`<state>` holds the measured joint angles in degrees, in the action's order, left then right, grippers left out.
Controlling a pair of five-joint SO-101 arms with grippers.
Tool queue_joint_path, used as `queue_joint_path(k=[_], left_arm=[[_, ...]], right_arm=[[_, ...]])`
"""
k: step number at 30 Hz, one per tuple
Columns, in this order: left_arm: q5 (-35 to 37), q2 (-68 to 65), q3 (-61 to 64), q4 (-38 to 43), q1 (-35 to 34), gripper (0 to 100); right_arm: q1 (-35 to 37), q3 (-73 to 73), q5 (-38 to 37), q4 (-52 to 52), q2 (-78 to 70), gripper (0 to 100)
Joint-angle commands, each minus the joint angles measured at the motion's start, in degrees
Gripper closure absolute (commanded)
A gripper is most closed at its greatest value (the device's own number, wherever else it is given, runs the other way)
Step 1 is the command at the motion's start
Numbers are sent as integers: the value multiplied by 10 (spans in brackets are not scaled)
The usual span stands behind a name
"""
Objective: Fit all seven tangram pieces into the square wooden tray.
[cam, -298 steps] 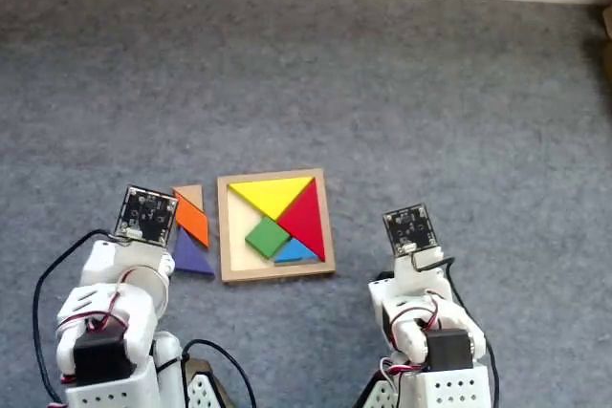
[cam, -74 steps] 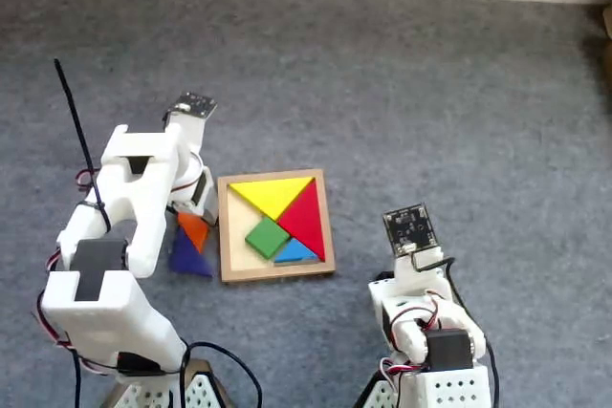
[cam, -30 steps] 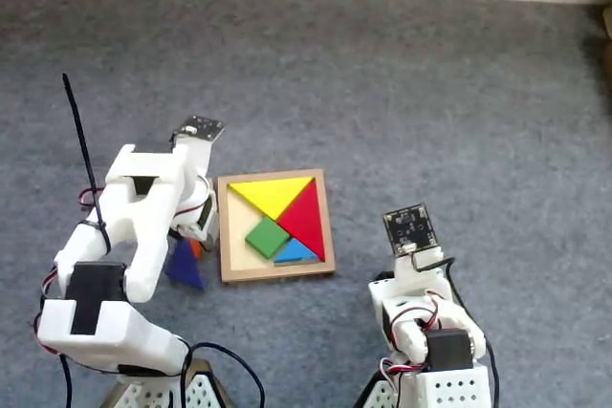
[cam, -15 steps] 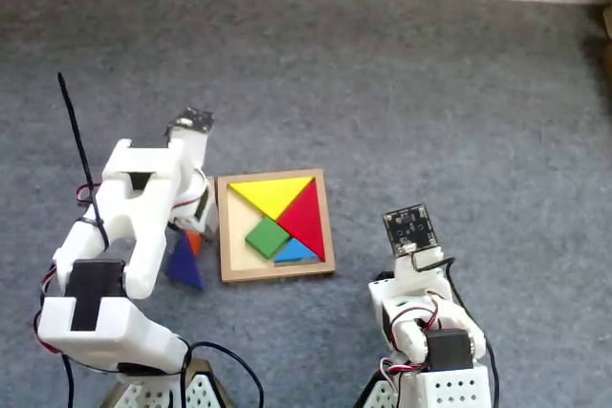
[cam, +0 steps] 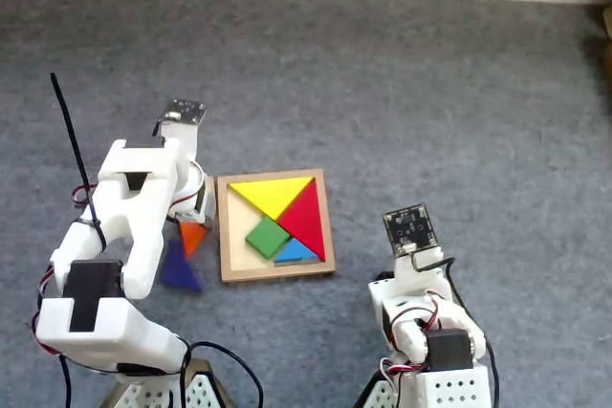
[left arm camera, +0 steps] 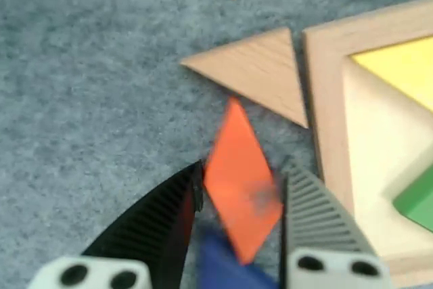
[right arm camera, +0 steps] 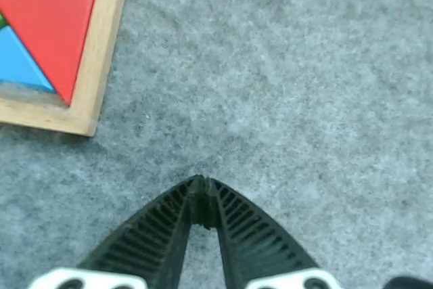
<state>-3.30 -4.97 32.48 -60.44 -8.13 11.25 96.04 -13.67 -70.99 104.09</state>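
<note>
From above, the wooden tray (cam: 275, 275) holds a yellow triangle (cam: 271, 195), red triangle (cam: 306, 219), green square (cam: 267, 236) and blue triangle (cam: 295, 252), its left side bare. In its wrist view the left gripper (left arm camera: 242, 172), over the carpet just off the tray's left edge, has its jaws narrowed onto the orange parallelogram (left arm camera: 240, 197), apparently gripping it; next comes letting it go on the carpet. The right gripper (right arm camera: 201, 191) hangs closed and empty near the tray's corner.

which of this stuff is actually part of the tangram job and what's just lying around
Part of the job: wooden tray holding yellow triangle, red triangle, green square, light blue triangle; beside it wooden triangle, dark blue triangle, and orange parallelogram between the jaws of the left gripper.
Just there: grey carpet; right gripper, jaws shut, holding nothing.
</note>
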Motion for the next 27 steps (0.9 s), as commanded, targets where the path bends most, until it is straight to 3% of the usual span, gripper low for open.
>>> queue_joint_path(k=[1, 5, 20, 27], left_arm=[[-31, 20, 3, 8, -7, 877], [-40, 22, -10, -6, -7, 880], [-41, 29, -180, -185, 7, 880], [-41, 184, -126, -204, 68, 877]], right_arm=[[-7, 73, 0, -3, 2, 991], [-7, 73, 0, -3, 2, 991], [-7, 73, 0, -3, 2, 991], [-7, 73, 0, -3, 2, 991]])
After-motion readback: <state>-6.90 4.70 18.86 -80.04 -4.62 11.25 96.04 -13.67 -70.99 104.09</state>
